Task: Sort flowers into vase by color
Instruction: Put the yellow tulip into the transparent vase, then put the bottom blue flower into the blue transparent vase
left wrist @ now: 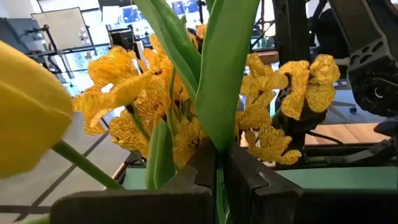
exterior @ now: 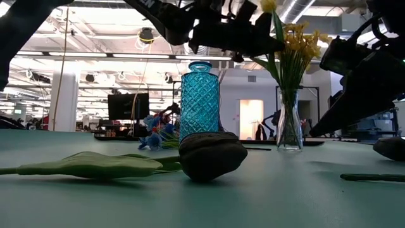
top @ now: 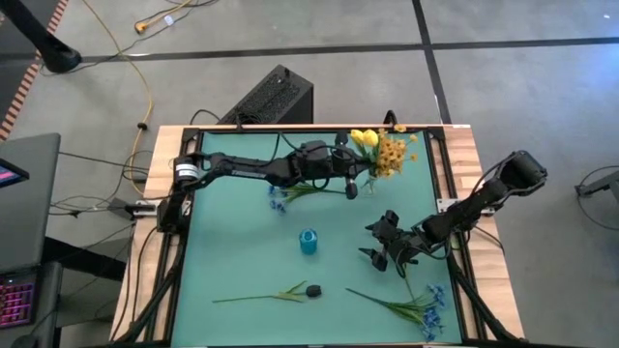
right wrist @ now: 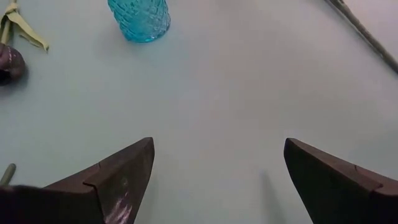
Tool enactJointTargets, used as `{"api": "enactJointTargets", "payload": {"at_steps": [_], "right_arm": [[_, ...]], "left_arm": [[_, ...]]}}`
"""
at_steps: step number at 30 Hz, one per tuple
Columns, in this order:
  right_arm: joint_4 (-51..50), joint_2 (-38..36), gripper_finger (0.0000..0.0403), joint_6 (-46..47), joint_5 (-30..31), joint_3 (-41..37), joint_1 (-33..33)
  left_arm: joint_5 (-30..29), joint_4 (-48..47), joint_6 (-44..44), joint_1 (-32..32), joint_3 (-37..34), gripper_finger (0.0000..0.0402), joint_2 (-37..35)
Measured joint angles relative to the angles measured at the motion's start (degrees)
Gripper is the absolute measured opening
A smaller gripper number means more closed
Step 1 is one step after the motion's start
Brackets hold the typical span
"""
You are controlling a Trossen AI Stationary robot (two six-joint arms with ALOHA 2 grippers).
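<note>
The left hand (top: 350, 184) is reaching across the far side of the bench (top: 242, 261), its two fingers (left wrist: 186, 183) pressed together on a green stalk (left wrist: 221, 93), pinching a yellow tulip (top: 365, 139) whose bloom is sitting up among the yellow small-bloom sprays (top: 392, 155) in the clear glass vase (exterior: 290, 126) at the far right corner. In the left wrist view the pinched stalk is rising straight between the fingers, with the yellow sprays (left wrist: 186, 106) crowding just behind it and a second tulip bloom (left wrist: 28, 124) blurring in close at the edge. The right hand (top: 387, 253) is hovering low over the right side of the bench, its fingers (right wrist: 118, 177) spread wide and holding nothing, bare teal surface showing between them. One blue vase (top: 309, 241) is standing upright near the middle of the bench, with no flower in it. Three stems are lying loose: one blue small-bloom spray (top: 280, 198) just beneath the left arm, a second blue spray (top: 426, 307) near the right front corner, and one dark bud (top: 311, 289) on a long leafy stalk toward the front, well apart from both vases. In the low view that dark bud (exterior: 212, 155) is resting right in front of the blue vase (exterior: 200, 101)
</note>
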Motion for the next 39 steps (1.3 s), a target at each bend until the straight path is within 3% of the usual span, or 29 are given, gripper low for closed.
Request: {"api": "enactJointTargets", "payload": {"at_steps": [16,19,30,34,39], "right_arm": [[0.22,0.00,0.0384,0.02,0.05,0.00,0.00],[0.35,0.00,0.0384,0.02,0.06,0.00,-0.01],[0.61,0.00,0.0384,0.04,0.04,0.00,-0.01],[0.61,0.00,0.0384,0.07,0.04,0.00,-0.01],[0.60,0.00,0.0384,0.36,0.04,0.00,0.00]], "left_arm": [[-0.21,-4.79,0.05,0.00,0.04,0.0005,-0.09],[-0.17,-6.40,0.65,-0.07,0.11,0.0032,-0.24],[0.94,-22.30,2.85,-0.09,0.09,0.0195,-6.45],[1.15,-28.03,3.36,-0.35,0.07,0.0220,-9.63],[1.27,-31.15,3.39,-0.37,0.07,0.0224,-11.58]]}}
